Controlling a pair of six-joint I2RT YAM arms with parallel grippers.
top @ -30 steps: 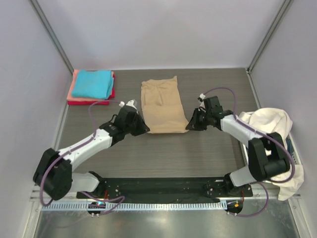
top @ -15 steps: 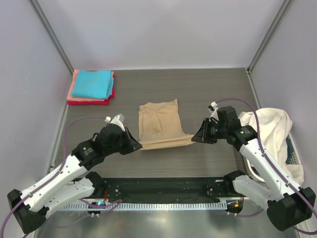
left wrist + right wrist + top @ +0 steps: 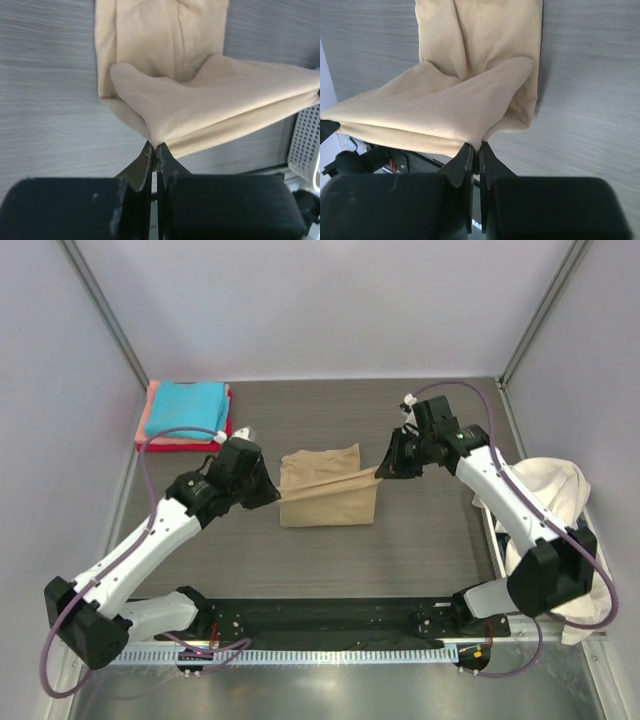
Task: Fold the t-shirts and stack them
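Midway through a fold, the left gripper (image 3: 270, 495) was clamped on one corner of the tan t-shirt (image 3: 330, 505), its jaws closed to a sliver with only cloth between them. The right gripper (image 3: 384, 468) pinched the opposite corner just as tightly. The lifted edge ran between them as a taut band above the rest of the shirt, which lay flat at the middle of the table (image 3: 430, 540).

The step appeared to be carrying that edge across to the far one. Done well, it would call for both arms to travel together at matching height and keep the band stretched so no slack bunched in the middle. The corners would then be set squarely on the far edge before release. The right corner sat farther from the bases than the left, so the band ran at a slant and would likely need squaring. Soft cotton would probably sag and crease if either side led.

At the far left corner a turquoise t-shirt (image 3: 187, 408) topped a folded pile (image 3: 160, 437) of salmon-pink and red ones. The tabletop was dark wood-grain, enclosed by pale grey walls (image 3: 320, 310) and metal posts (image 3: 105, 310). At the right edge cream-white t-shirts (image 3: 545, 490) were heaped over a white plastic basket (image 3: 304, 145).
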